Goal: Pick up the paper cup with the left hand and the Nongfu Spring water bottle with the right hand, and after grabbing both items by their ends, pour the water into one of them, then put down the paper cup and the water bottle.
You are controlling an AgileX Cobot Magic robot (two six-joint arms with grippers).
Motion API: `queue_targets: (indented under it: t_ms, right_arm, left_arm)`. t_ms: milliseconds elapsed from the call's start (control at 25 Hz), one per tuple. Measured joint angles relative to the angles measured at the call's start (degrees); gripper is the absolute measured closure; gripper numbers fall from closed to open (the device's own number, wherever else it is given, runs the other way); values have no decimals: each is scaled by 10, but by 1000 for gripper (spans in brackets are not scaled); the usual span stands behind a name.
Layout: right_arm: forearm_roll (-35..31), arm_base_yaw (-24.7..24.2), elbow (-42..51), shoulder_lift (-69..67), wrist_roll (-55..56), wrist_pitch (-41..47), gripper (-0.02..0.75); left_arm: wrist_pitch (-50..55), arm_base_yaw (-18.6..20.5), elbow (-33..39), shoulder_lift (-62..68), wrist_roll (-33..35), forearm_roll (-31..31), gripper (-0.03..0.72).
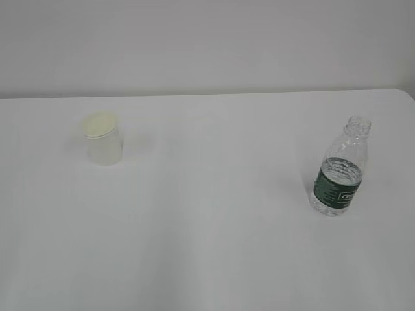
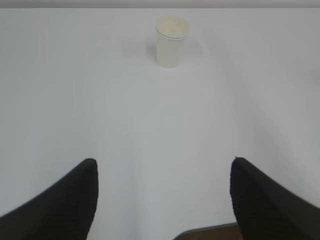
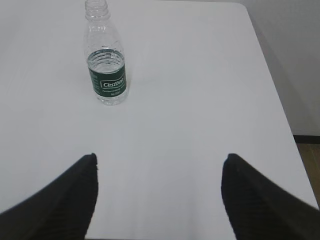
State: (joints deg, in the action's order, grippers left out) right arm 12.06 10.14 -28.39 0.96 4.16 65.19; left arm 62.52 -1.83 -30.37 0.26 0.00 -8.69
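A small white paper cup (image 1: pixel 103 139) with a cream inside stands upright on the left of the white table; the left wrist view has the paper cup (image 2: pixel 172 41) far ahead. My left gripper (image 2: pixel 164 162) is open, empty, well short of it. On the right stands the capless C'estbon water bottle (image 1: pixel 340 170), clear and ribbed with a dark green label, water (image 1: pixel 336 201) in its lower part. In the right wrist view the bottle (image 3: pixel 105 57) is ahead and to the left of my open, empty right gripper (image 3: pixel 160 157). Neither arm shows in the exterior view.
The white table (image 1: pixel 214 220) stretches wide between cup and bottle. Its right edge (image 3: pixel 280 100) and rounded far corner show in the right wrist view, with floor beyond. A near table edge (image 2: pixel 210 231) shows at the bottom of the left wrist view.
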Motion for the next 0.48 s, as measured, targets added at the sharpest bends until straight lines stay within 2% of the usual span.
queue_targets:
  t_ms: [480]
  right_arm:
    - [0, 0, 0, 0, 0, 0, 164]
  left_arm:
    - [0, 0, 0, 0, 0, 0, 100]
